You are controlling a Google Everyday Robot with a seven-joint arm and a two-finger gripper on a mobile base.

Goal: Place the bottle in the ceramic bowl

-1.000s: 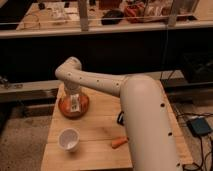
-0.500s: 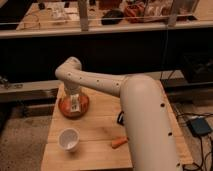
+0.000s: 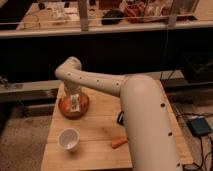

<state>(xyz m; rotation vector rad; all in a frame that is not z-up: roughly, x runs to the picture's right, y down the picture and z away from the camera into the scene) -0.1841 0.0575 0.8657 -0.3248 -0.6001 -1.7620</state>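
The reddish-brown ceramic bowl (image 3: 73, 106) sits at the back left of the wooden table (image 3: 95, 135). The small pale bottle (image 3: 75, 104) with a white printed label stands upright inside the bowl. My gripper (image 3: 74, 95) hangs straight down over the bowl, right at the top of the bottle. The white arm reaches from the right foreground across the table and hides the gripper's fingers.
A white cup (image 3: 69, 140) stands at the front left of the table. A small orange carrot-like object (image 3: 119, 142) lies near the front middle, beside my arm. A dark ledge and glass railing run behind the table. Cables and a blue box (image 3: 200, 126) lie on the floor at right.
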